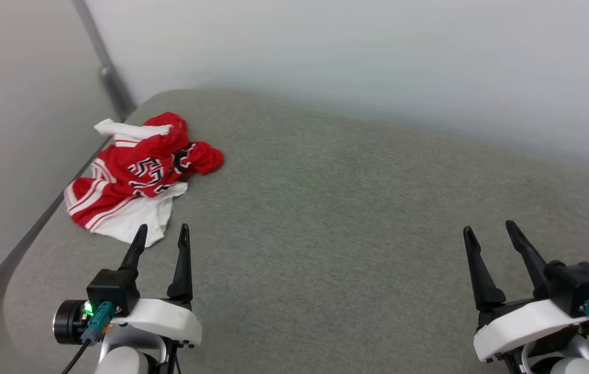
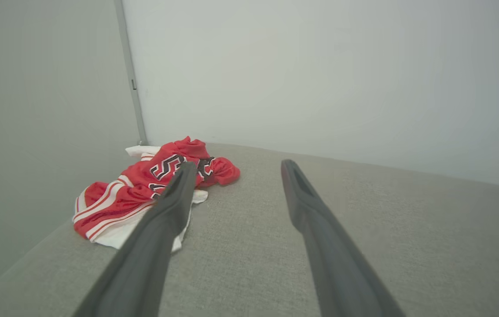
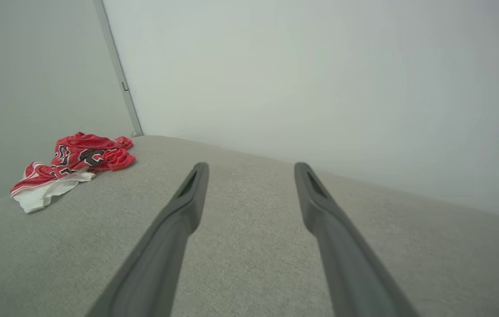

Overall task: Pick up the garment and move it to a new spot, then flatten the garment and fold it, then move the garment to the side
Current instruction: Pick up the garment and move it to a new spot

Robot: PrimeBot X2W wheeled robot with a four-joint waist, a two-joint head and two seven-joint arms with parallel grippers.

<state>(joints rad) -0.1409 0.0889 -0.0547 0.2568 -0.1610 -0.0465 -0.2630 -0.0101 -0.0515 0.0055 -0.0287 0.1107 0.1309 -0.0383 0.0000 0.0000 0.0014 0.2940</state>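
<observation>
Pale walls on two sides and a grey fabric bench point(image 1: 325, 218) under me. As far as I can judge, nothing on the task is done yet.

Starting at the left: the bench edge runs along the left wall point(image 1: 9, 130) with what looks like a drop beside it, and a metal post point(image 1: 110, 78) stands in the far corner. The jersey point(image 1: 138, 171) is crumpled in a heap right by that edge. It's red on top, with the white hem nearest me and the black lettering scrunched in the middle. That's worry number one: if I come at it from the right and shove instead of pinch, it could slide off the edge, and I doubt I'd fish it out.

Next over is my left claw point(image 1: 163, 227), fingers apart and holding nothing, tips just short of the white hem. Worry two: it's a loose pile, so a grab at the hem probably lifts one layer while the rest trails and ends up twisted wherever I set it down. Pinching too low could also catch the bench fabric along with the cloth. I can't tell collar from sleeve in that bundle, so flattening may take some guessing.

There's plenty of open bench in the middle for a landing spot.

Far right is my right claw point(image 1: 488, 226), also spread and empty, well apart from the jersey. If it has to help, that's a long reach across, and the two arms could crowd each other over the pile.
</observation>
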